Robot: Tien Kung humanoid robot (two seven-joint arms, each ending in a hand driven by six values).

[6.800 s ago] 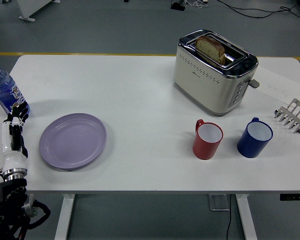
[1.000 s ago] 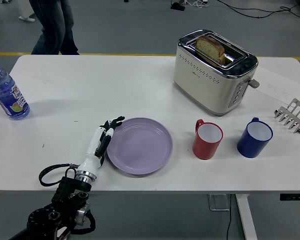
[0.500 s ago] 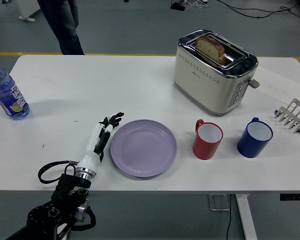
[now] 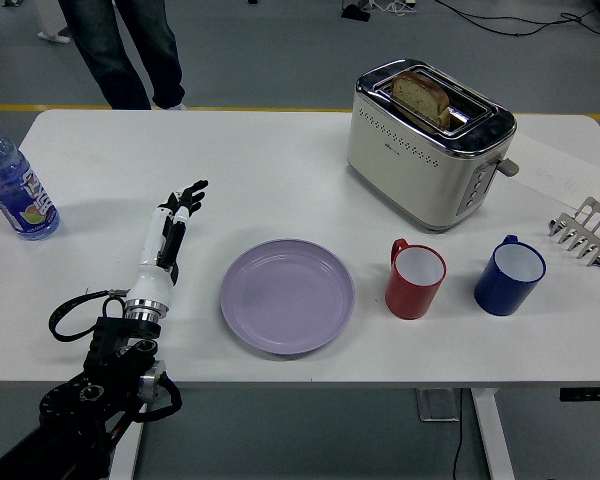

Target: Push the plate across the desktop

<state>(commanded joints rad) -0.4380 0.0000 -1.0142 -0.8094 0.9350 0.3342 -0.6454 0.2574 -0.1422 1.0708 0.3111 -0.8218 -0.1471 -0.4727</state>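
Note:
A round lilac plate (image 4: 287, 295) lies flat on the white table (image 4: 260, 170), near the front edge and just left of a red mug (image 4: 415, 280). My left hand (image 4: 173, 222) has white and black fingers held straight and relaxed, holding nothing. It hovers over the table well to the left of the plate, with a clear gap between them. Its black arm comes in from the lower left corner. The right arm is out of view.
A water bottle (image 4: 13, 190) stands at the far left edge. A toaster (image 4: 427, 140) with bread stands at the back right. A blue mug (image 4: 509, 275) and a metal rack (image 4: 585, 232) stand to the right. A person's legs (image 4: 120, 50) are behind the table's far left.
My left hand pushed the plate rightward to beside the red mug, then drew back to the left and away from it. The person behind the table came into view.

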